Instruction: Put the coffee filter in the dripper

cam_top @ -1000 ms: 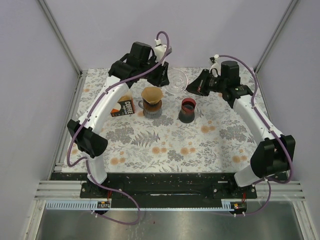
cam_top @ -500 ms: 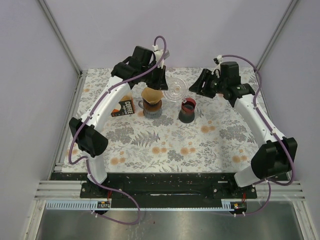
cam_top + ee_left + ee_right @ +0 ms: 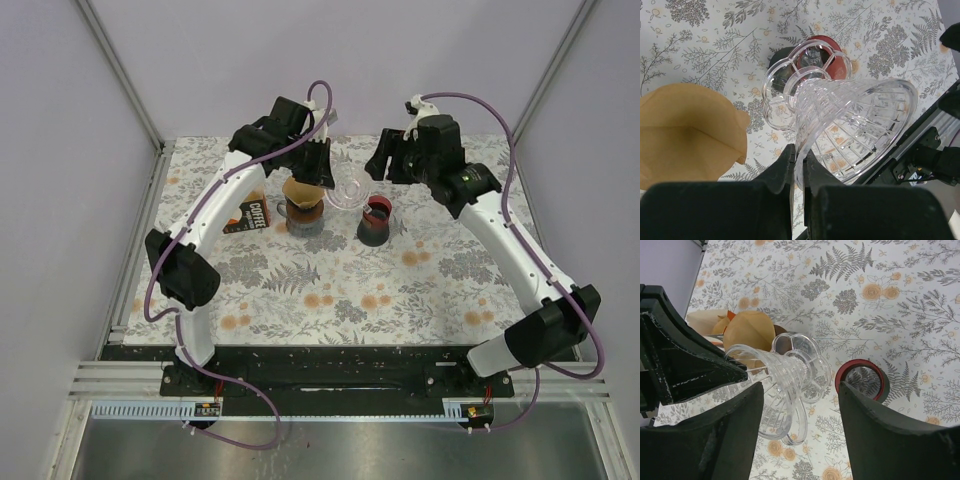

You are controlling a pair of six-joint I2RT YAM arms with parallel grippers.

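Note:
The clear glass dripper (image 3: 855,125) hangs tilted on its side above the table, and my left gripper (image 3: 799,159) is shut on its rim. In the top view the dripper (image 3: 350,188) is between the brown paper coffee filter (image 3: 303,190) and a red-rimmed dark cup (image 3: 376,218). The filter (image 3: 685,135) stands open like a cone in a dark mug, untouched. My right gripper (image 3: 800,390) is open, its fingers just right of the dripper (image 3: 782,380) without touching it. From above, the right gripper (image 3: 385,160) is just right of the left gripper (image 3: 322,170).
A coffee box (image 3: 250,213) stands left of the filter's mug. The red-rimmed cup (image 3: 862,380) is below and right of the dripper's base. A left-gripper finger (image 3: 685,360) fills the left of the right wrist view. Grey walls ring the floral table (image 3: 330,290).
My right gripper has opened off the dripper and shifted only a little. The left gripper has shut on the dripper's rim and carried it nearer, toward the red-rimmed cup.

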